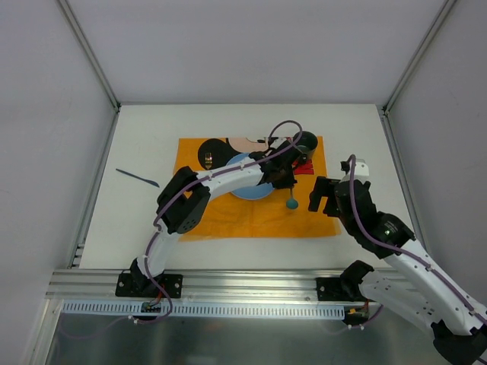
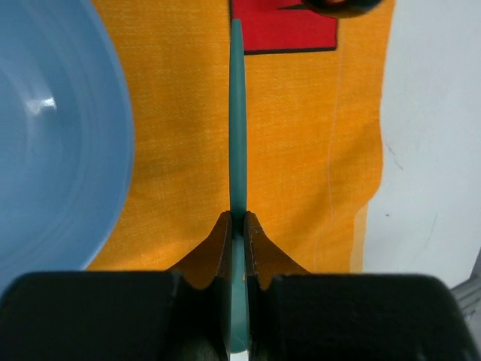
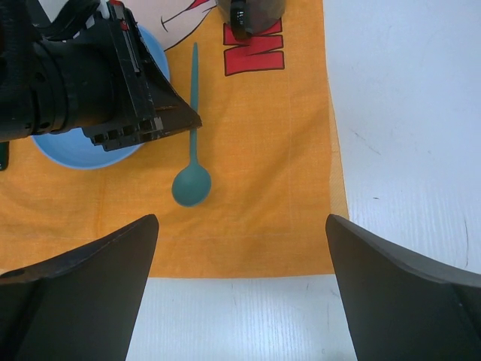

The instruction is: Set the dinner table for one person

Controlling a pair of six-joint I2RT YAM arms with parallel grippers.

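Note:
The white dinner table (image 1: 137, 228) carries an orange cartoon placemat (image 1: 228, 220). A light blue plate (image 1: 249, 193) sits at the mat's middle, partly under my left arm. My left gripper (image 1: 283, 181) is just right of the plate and shut on the handle of a teal spoon (image 1: 292, 201). The left wrist view shows the fingers (image 2: 223, 233) clamped on the thin spoon handle (image 2: 237, 135) beside the plate (image 2: 52, 150). In the right wrist view the spoon's bowl (image 3: 192, 185) rests on or just above the mat. My right gripper (image 3: 240, 219) is open and empty over the mat's near right corner.
A dark cup (image 1: 307, 142) stands on the mat's far right corner, also in the right wrist view (image 3: 252, 13). A thin dark blue utensil (image 1: 138, 177) lies on the bare table left of the mat. Grey walls surround the table; an aluminium rail (image 1: 243, 285) runs along the near edge.

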